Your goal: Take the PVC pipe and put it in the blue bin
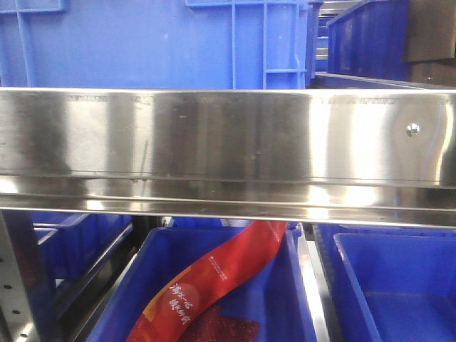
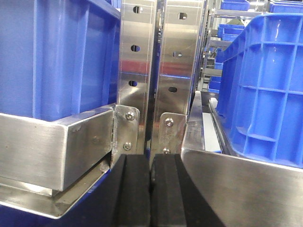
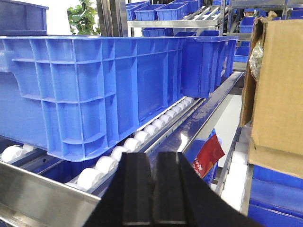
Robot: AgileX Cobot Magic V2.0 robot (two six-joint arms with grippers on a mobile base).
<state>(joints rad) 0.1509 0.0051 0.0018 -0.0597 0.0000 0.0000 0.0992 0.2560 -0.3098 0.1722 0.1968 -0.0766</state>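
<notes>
No PVC pipe visible; both my grippers, left point(image 2: 151, 189) and right point(image 3: 154, 189), sit pressed together, empty; I should search the blue plastic bins point(image 3: 94, 94) first.

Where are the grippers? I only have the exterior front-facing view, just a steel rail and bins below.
Observer: Neither shows in your view. The left gripper is shut and empty, facing two perforated steel uprights between shelf bays.
Operator: Right one?
Observer: The right gripper is also shut and empty, aimed along a roller track with a large blue bin sitting on it.
Operator: Any PVC pipe in sight?
Observer: None in any view. The right wrist view adds a cardboard box on the neighbouring lane, and the red packet hanging on the level below.
</notes>
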